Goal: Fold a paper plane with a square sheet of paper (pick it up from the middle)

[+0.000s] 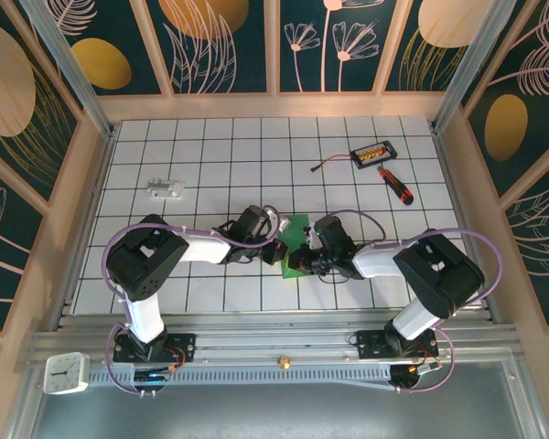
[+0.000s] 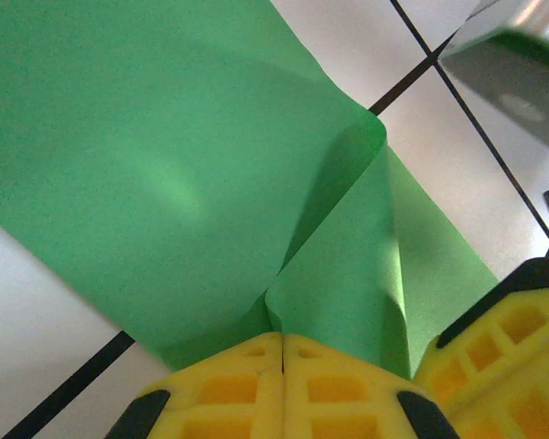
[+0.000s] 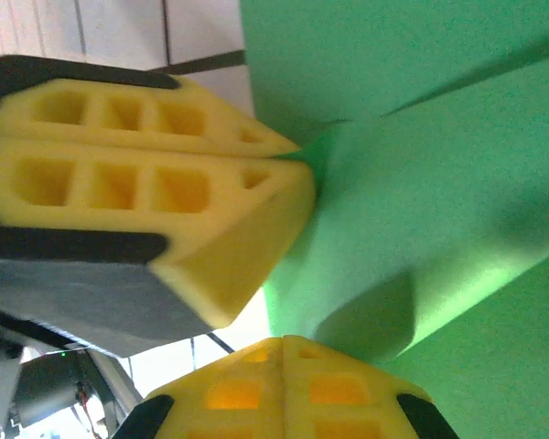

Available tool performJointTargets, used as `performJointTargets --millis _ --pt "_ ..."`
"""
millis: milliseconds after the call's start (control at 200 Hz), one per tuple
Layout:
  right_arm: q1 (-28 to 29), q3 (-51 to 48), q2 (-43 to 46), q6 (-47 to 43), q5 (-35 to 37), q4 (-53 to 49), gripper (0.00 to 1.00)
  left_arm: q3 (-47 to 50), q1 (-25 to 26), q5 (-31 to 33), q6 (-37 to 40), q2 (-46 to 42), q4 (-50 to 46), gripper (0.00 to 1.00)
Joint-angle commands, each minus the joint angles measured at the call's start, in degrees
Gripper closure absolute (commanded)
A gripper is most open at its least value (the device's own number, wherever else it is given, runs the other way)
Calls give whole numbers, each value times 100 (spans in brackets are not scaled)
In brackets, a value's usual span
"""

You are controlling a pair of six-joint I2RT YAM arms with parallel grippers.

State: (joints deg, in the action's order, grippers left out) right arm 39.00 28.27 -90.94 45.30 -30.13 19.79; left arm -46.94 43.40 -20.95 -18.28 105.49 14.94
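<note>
Currently | square sheet of paper (image 1: 298, 229): creased, held bunched between both claws toward the near middle of the tiled table (image 1: 210, 146) | left gripper (image 2: 283, 340): clenched on a raised fold of the sheet | right gripper (image 3: 284, 343): clamped on the same sheet, just beside the left

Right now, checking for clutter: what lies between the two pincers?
The square sheet of paper, pinched by left pincer and right pincer; top view shows it.
</note>
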Motion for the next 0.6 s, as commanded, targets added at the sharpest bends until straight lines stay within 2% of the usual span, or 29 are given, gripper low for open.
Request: performJointTargets --millis 0,295,595 --pt "28 27 -150 -132 -29 104 100 10 -42 302 16 270 -474 100" --pt "116 -189 -241 -143 33 -41 100 -97 -47 385 -17 252 -423 100" --pt "-25 -39 146 -191 -50 -229 100 -89 -42 435 39 294 -447 100"
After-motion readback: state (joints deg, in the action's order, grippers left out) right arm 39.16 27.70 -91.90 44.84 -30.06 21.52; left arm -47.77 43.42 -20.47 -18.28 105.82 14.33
